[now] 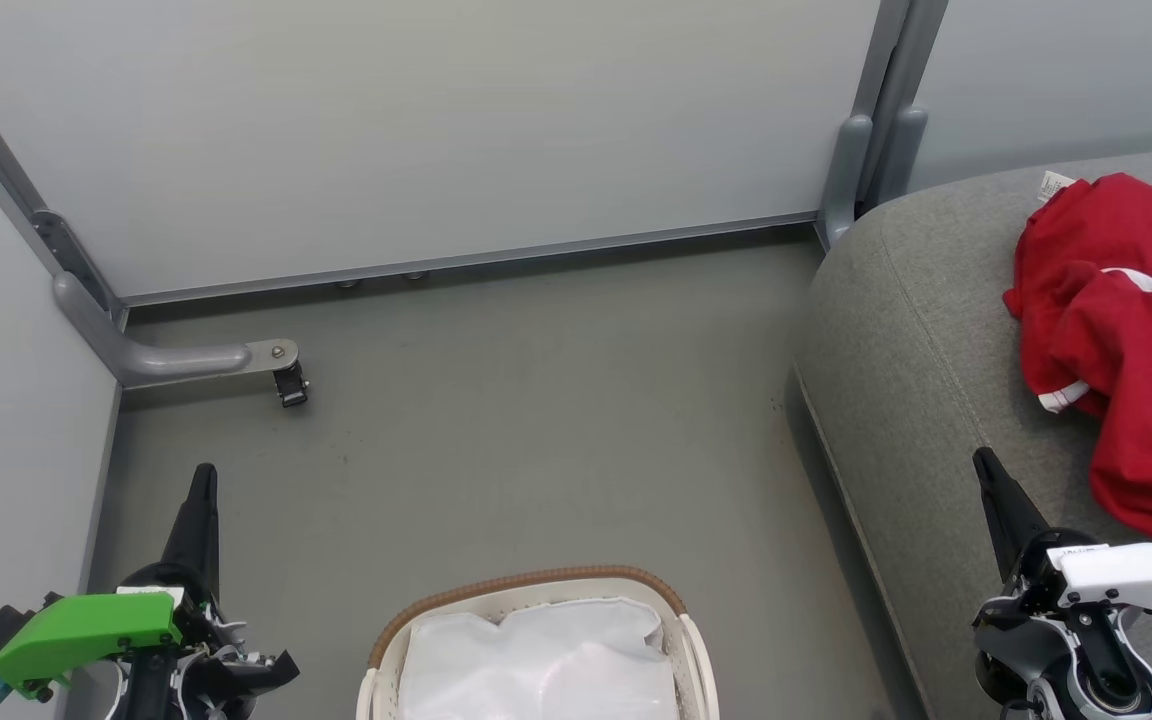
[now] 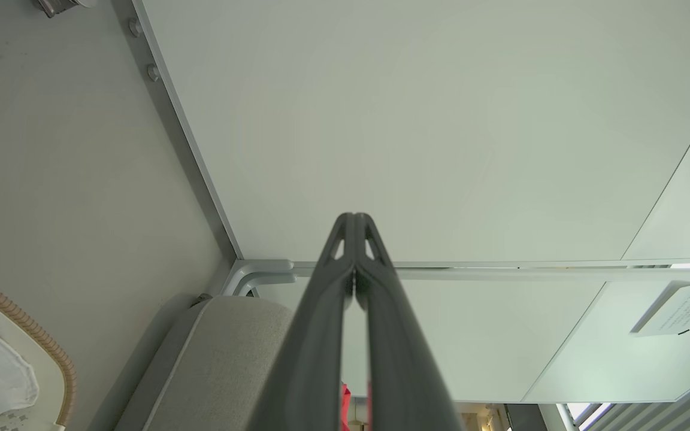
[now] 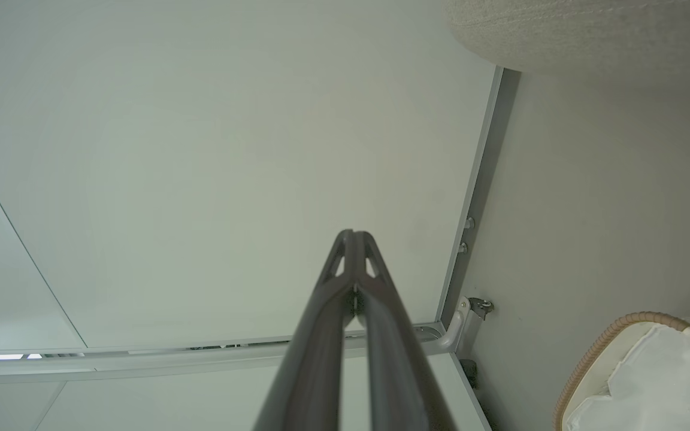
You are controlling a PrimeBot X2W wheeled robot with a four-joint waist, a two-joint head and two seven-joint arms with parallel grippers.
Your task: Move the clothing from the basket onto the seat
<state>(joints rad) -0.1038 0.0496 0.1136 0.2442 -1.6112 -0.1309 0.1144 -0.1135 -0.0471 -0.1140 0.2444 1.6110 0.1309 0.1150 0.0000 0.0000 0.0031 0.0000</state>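
The red clothing (image 1: 1126, 340) lies crumpled on the grey seat (image 1: 916, 330) at the right of the head view, white trim and dark lettering showing. The white basket (image 1: 536, 650) with its brown woven rim sits on the floor at the bottom centre, holding only its white liner cloth. My left gripper (image 1: 204, 475) is shut and empty at the lower left, well away from the basket. My right gripper (image 1: 984, 462) is shut and empty over the seat's front edge, left of the clothing. In the wrist views, the tips of the left gripper (image 2: 354, 218) and the right gripper (image 3: 354, 234) are pressed together.
Pale partition walls (image 1: 456, 130) enclose the grey floor (image 1: 536, 420) at the back and left. A grey metal foot with a black caster (image 1: 288, 383) juts out at the left. A grey post (image 1: 871, 150) stands by the seat's far corner.
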